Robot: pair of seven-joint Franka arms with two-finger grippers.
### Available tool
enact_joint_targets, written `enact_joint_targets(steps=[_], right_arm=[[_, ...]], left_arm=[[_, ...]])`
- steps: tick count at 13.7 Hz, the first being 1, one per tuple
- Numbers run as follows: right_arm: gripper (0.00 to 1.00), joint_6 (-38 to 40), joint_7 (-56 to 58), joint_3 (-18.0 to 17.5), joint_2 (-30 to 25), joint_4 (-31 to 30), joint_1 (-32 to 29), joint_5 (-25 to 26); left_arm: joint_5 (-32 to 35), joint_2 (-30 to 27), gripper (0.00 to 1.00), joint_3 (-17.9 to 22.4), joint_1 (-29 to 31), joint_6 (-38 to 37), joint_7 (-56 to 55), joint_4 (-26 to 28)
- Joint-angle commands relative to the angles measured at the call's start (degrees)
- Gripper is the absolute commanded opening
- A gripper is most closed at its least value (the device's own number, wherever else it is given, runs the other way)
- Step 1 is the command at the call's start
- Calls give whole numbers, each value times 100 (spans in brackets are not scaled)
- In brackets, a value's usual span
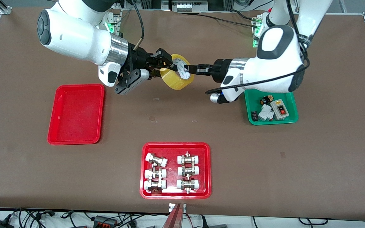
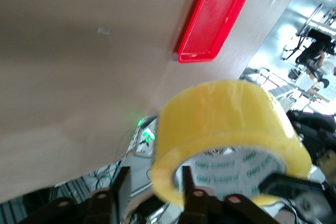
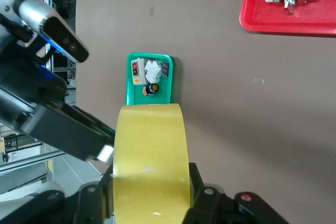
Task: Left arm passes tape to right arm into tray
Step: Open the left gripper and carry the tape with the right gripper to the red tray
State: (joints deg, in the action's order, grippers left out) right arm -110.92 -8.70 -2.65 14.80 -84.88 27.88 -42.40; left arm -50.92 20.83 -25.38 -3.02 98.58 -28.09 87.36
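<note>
Jaws, right: my right gripper [image 1: 166, 65] is clenched across the width of the tape [image 1: 176, 80], one finger on each flat edge of the ring, as the right wrist view shows.
Jaws, left: my left gripper [image 1: 187, 68] looks released. One finger sits inside the hole by the white core, and the other stands off the yellow outer face with a gap showing between them.
Tape, place: it is up in the air between my two grippers, over the bare middle of the table [image 1: 201, 136], tilted with its hole facing partly toward the front camera.
Tray: the plain red tray [image 1: 76, 114] lies empty toward the right arm's end of the table, well apart from the tape.
Other trays: a green tray [image 1: 249, 117] of switches sits under my left arm, and a red tray [image 1: 176, 145] of fittings lies nearest the front camera. Neither is the target.
Step, my judgement: handover — the roll seems to hang on the right grip alone.
Handling: I judge it light and stiff in the core, with a glossy outer face that may slide.
Hold: across the edges as now, or pinching the wall through the hole.
Risk: the roll may swivel between the pads during the swing toward the tray — a slow move would suit.
</note>
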Motion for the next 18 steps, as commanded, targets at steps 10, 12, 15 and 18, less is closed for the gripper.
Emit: enact_joint_targets(steps=[10, 12, 15, 18], right_arm=[[45, 684, 308, 107, 566, -494, -1950, 547], [45, 1149, 466, 107, 961, -494, -2714, 742], [45, 1651, 1086, 107, 1515, -468, -3673, 777], [46, 1933, 2256, 107, 1955, -476, -4430, 786]], left_arm=[[3514, -421, 100, -19, 2253, -3661, 2215, -1090], [4482, -518, 100, -19, 2253, -3574, 3043, -1099], [5091, -519, 100, 16, 2297, -3153, 3554, -1142], [5320, -580, 100, 540, 1774, -2477, 4215, -1440]])
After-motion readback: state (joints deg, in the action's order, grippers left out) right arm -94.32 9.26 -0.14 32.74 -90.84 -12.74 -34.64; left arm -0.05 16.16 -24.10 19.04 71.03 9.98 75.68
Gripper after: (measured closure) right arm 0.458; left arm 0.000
